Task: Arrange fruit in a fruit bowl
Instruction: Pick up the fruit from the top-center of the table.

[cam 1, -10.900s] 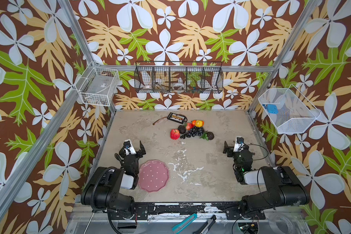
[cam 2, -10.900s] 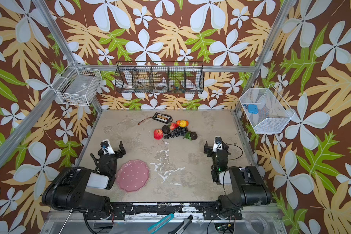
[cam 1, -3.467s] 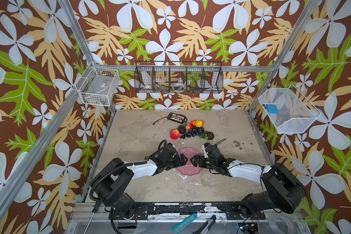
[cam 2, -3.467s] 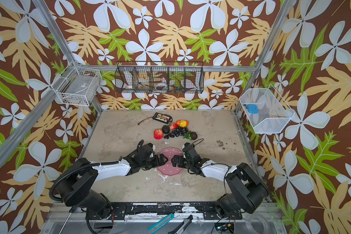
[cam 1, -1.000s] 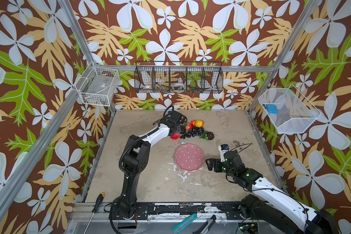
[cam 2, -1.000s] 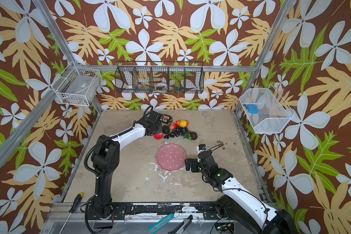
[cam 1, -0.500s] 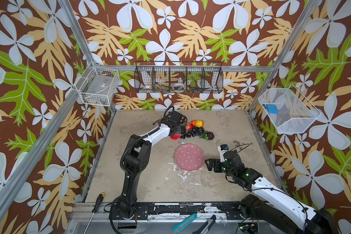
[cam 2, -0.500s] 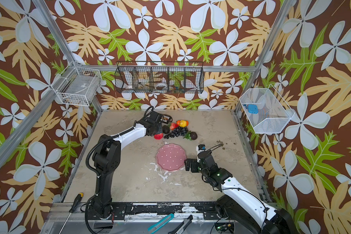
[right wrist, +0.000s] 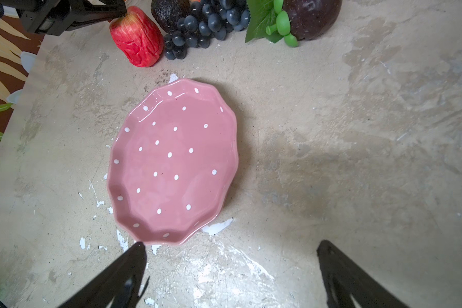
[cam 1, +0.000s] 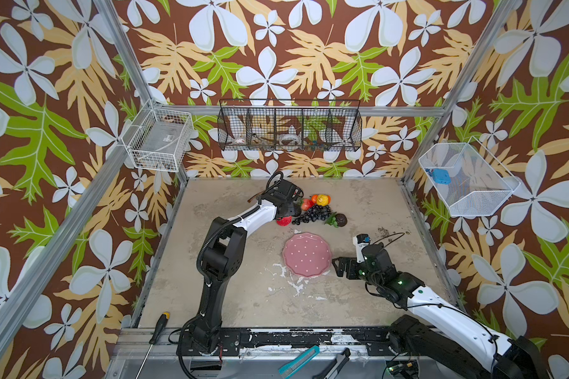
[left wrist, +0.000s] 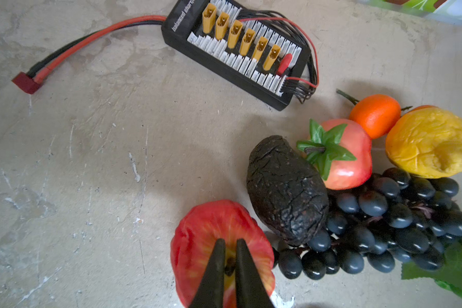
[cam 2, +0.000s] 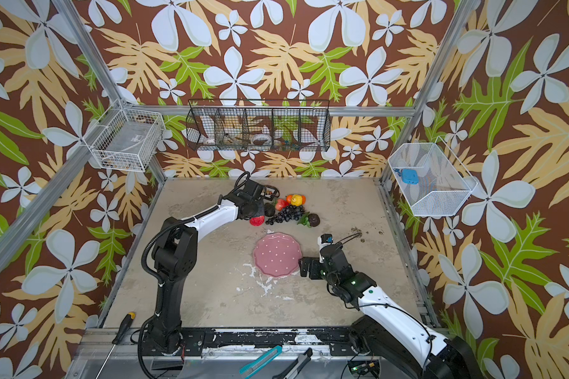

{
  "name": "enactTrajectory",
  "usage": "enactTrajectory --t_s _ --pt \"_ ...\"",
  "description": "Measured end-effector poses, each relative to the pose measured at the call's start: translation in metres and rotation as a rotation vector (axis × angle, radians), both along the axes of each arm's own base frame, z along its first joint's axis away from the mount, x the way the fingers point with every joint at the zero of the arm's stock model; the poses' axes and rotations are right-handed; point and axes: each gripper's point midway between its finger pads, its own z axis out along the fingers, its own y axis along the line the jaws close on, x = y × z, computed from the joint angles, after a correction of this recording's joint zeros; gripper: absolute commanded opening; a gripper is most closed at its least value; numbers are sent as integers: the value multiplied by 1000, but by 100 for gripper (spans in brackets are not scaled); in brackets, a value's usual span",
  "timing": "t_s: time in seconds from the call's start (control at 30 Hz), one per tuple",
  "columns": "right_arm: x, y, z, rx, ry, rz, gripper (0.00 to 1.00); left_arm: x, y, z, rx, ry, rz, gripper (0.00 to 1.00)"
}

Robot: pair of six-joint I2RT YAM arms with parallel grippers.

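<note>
1 bowl [cam 1: 307, 256], 1 apple [left wrist: 198, 240], 1 lemon [left wrist: 430, 144], 1 grape bunch [left wrist: 400, 221]

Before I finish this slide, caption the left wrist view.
Left gripper closed on red apple at its stem, beside avocado, grapes and charging board.

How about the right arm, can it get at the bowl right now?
Probably yes. The right gripper sits open just beside the bowl, with only bare table between them. The left gripper is off at the apple, clear of that path.
</note>
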Motion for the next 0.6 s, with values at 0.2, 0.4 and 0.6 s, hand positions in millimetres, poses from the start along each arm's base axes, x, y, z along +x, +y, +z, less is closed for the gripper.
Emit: enactTrajectory --t_s 0.2,0.4,0.6 --pt "-1 2 1 13 1 12 100 0 0 0 -1 -1 0 3" --pt "-1 3 0 12 7 12 100 -3 0 9 -12 -6 -6 0" --pt "0 4 -2 6 15 15 100 -30 13 36 -39 -33 -13 0"
